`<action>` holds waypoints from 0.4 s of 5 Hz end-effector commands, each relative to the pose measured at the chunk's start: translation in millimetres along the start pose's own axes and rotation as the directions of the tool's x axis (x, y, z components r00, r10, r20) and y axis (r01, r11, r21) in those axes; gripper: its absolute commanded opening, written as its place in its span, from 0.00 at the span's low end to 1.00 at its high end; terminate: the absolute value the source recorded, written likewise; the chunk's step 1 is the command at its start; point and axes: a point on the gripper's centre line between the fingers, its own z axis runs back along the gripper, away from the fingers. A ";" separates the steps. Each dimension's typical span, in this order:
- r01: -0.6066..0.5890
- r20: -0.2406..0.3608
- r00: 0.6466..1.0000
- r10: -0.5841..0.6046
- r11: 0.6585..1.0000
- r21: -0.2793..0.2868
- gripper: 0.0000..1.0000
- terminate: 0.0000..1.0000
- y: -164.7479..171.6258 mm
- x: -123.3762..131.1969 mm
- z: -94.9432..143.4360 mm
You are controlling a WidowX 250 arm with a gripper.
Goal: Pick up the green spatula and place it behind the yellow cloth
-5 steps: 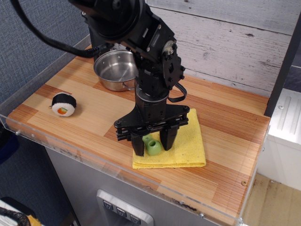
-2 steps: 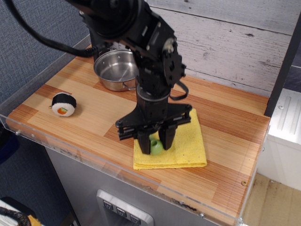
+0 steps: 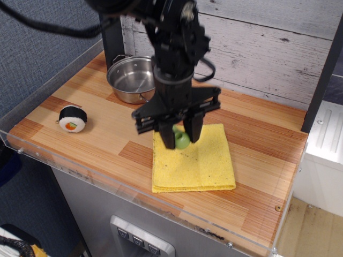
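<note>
Now the single view shows the gripper higher than it was a second ago and shifted toward the far side of the worktop. A second ago the jaws stood low over the near part of the cloth with the spatula between them; since then they have closed in and lifted. The jaws are now narrow, pinching the spatula's green handle, which shows as a rounded green lump between the two dark fingers. Its grey blade is hidden behind the fingers, so its tilt cannot be told.

The spatula hangs clear of the cloth, above its far-left part, and the whole near half of the yellow square is uncovered where the arm used to stand over it. The cloth itself looks flat and has hardly shifted.

By my judgement the pick is done and the carry has begun. What is left is to travel on past the far edge of the cloth, over the bare wood between it and the wall, then lower and let go. The pot sits far-left of that spot and the toy sushi is well apart on the left, so neither should interfere.
</note>
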 end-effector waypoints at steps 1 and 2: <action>0.040 0.063 0.997 -0.034 0.994 -0.103 0.00 0.00 -47.8 14.6 35.0; 0.053 0.062 0.997 -0.045 0.990 -0.132 0.00 0.00 -77.3 13.2 37.7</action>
